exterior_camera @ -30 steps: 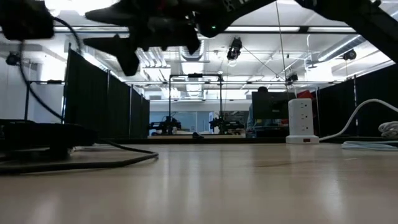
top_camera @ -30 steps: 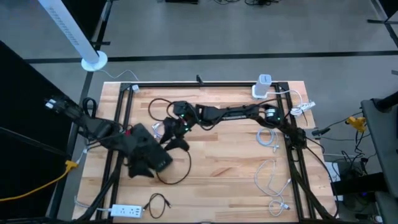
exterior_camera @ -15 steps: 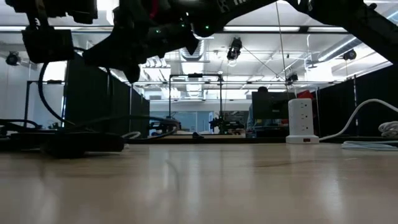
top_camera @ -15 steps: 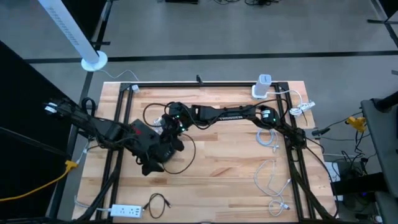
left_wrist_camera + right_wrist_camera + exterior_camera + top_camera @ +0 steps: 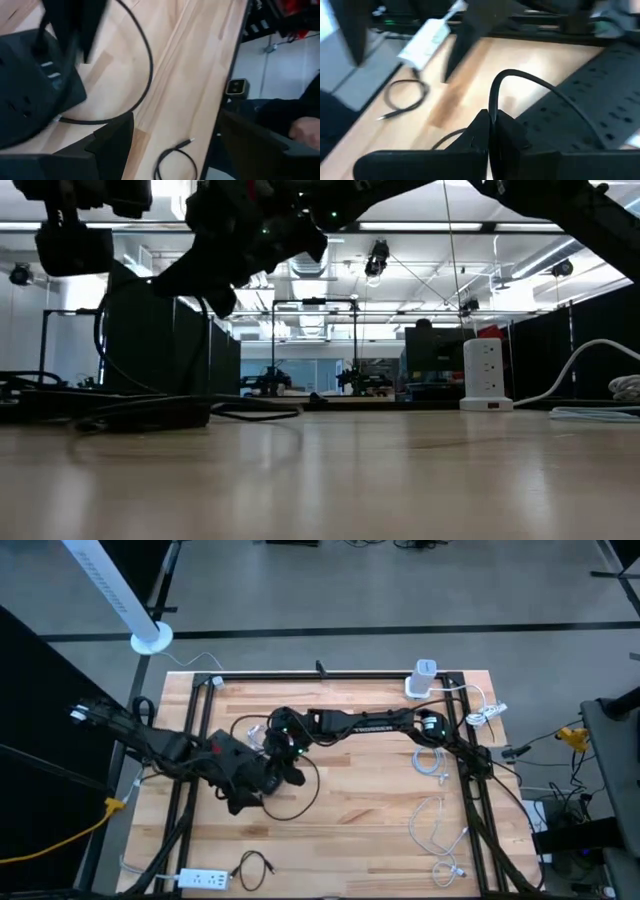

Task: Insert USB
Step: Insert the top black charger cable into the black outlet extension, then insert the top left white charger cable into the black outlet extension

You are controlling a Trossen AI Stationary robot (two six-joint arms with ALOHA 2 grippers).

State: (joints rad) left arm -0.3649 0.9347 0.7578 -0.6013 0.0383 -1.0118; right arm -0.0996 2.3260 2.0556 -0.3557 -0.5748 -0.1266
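Note:
A black power strip (image 5: 30,85) lies flat on the wooden table, left of centre; it also shows in the right wrist view (image 5: 600,95). A black cable (image 5: 530,82) arcs over it. My right gripper (image 5: 491,117), reaching in from the right (image 5: 278,762), is shut on this cable above the strip. The cable's USB plug is hidden. My left gripper (image 5: 175,117) hovers beside the strip (image 5: 240,790), open, with the table, its edge and the small coiled black cable showing between its fingers. My right gripper pinches the black cable (image 5: 492,111) between its two fingertips. The fingers slant downward from the table's right side. The cable rises from the tips in a tight loop, then arcs away over the power strip. What lies below the tips is hidden by the fingers.
A white power strip (image 5: 205,880) and a small coiled black cable (image 5: 255,868) lie at the near left edge. A white tower socket (image 5: 422,680) stands at the far right. White cables (image 5: 435,762) lie along the right side. The black cable loops on the table (image 5: 300,790).
My right gripper has tipped further downward over the strip and shut on the black cable. My left gripper has turned a little beside the strip. The cable's loop on the table has shifted toward the far right.

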